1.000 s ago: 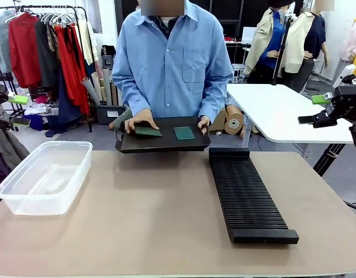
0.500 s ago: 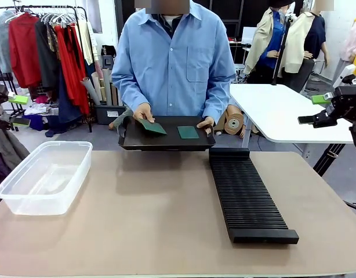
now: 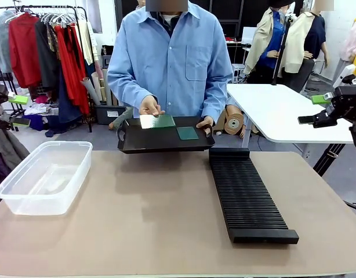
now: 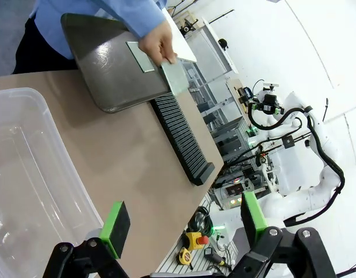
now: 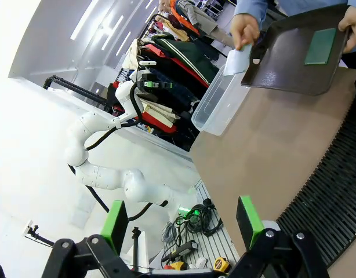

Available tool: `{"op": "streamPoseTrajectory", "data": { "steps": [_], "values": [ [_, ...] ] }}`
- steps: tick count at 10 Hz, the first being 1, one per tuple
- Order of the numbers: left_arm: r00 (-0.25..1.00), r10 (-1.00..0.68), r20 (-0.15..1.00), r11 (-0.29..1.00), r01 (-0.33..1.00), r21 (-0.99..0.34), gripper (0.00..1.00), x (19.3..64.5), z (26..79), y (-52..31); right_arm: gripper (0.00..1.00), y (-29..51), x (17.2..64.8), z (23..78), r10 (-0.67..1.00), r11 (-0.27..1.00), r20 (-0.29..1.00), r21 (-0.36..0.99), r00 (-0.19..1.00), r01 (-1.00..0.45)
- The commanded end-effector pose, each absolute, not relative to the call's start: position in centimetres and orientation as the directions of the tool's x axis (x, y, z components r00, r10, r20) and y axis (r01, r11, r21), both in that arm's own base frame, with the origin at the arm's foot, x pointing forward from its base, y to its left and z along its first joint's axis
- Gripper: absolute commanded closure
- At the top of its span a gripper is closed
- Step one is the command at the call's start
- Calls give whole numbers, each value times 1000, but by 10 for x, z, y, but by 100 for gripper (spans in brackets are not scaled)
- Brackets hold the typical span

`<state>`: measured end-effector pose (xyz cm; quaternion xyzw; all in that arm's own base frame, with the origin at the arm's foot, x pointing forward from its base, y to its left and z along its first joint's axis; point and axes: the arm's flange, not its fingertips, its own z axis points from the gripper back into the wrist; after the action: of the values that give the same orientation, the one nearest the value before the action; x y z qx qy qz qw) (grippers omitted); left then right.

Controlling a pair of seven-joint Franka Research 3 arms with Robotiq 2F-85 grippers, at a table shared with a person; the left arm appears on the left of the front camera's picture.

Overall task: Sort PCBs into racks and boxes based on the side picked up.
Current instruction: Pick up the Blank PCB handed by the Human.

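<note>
My left claw (image 4: pixel 184 225) and right claw (image 5: pixel 181 223) gape wide, empty; a hand (image 3: pixel 150 106) holds 1 PCB (image 3: pixel 157 121) tilted over the black tray (image 3: pixel 160 143).

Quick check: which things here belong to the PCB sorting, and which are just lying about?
Job: held PCB, PCB on tray, black tray, slotted black rack, clear plastic tub.
Lying about: clothes rail, white side table, cardboard rolls.

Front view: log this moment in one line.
left gripper open | right gripper open | person's hand holds first PCB above black tray | second PCB flat on tray | rack, box on table
</note>
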<state>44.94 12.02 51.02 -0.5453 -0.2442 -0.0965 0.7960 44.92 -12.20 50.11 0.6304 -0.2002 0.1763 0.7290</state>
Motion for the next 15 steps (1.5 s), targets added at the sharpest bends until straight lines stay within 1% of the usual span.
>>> {"op": "streamPoseTrajectory", "data": {
  "steps": [1,6,9,12,15],
  "values": [
    [862,114,494,379,422,-823,0,447,510,120,0,-122,447,502,13,142,517,847,856,-513],
    [862,114,494,379,422,-823,0,447,510,120,0,-122,449,501,5,143,514,849,858,-509],
    [862,114,494,379,422,-823,0,447,510,120,0,-91,473,494,30,118,461,879,887,-461],
    [862,114,494,379,422,-823,0,447,510,120,0,-53,491,488,32,140,421,896,906,-422],
    [862,114,494,379,422,-823,0,447,510,120,0,-24,521,473,60,140,406,901,912,-410]
  ]
}}
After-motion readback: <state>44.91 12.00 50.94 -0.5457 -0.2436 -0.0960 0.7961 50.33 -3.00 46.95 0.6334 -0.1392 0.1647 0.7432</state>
